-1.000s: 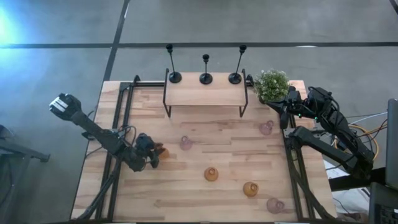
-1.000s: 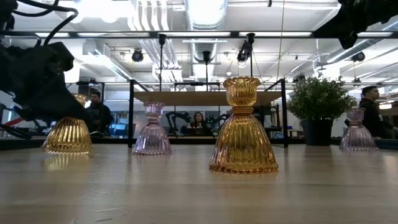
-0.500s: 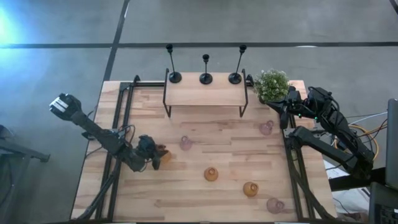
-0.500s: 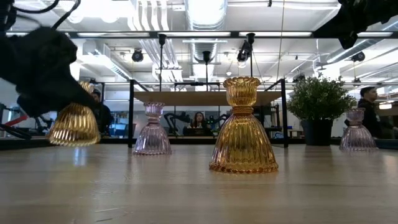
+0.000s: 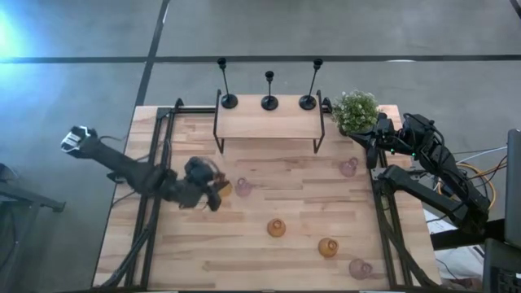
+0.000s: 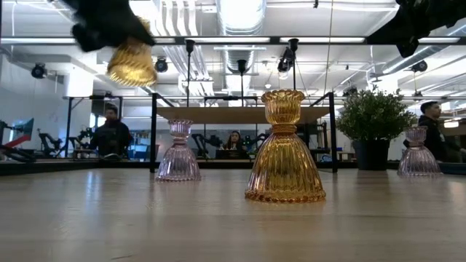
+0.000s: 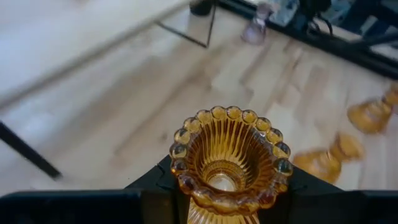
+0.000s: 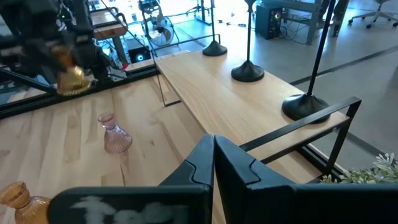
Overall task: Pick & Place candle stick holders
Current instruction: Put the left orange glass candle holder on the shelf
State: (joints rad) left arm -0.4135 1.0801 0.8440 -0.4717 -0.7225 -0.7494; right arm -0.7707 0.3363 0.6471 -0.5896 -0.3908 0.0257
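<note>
My left gripper (image 5: 210,193) is shut on an amber ribbed glass holder (image 5: 222,189), high above the table in the low view (image 6: 132,64). A pink glass holder (image 5: 242,187) stands on its base just to its right. Two amber ones (image 5: 277,228) (image 5: 327,247) and two pink ones (image 5: 348,168) (image 5: 359,268) also stand on the table. Three black tall-stemmed holders (image 5: 269,102) stand on the wooden shelf (image 5: 269,124). My right gripper (image 5: 374,140) is shut and empty beside the plant (image 5: 356,110). My left gripper pinches the amber holder between its two fingers just below its scalloped top rim (image 7: 189,190), one finger (image 7: 152,183) on each side. The fingers come slanting down from the table's left. The holder is lifted clear and tilted, its wide ribbed skirt (image 6: 135,71) lowest.
The black-legged shelf spans the far middle of the table, with the plant at its right end. Black frame rails (image 5: 155,163) run along the left and right table edges. Bare wood lies between the scattered glass holders. People sit in the room beyond (image 6: 111,135).
My left gripper has lifted the amber holder off the table, from standing on its base to well above the table, and carried it toward the table's right and a little toward the far edge, close to the pink holder. The holder has tipped.
</note>
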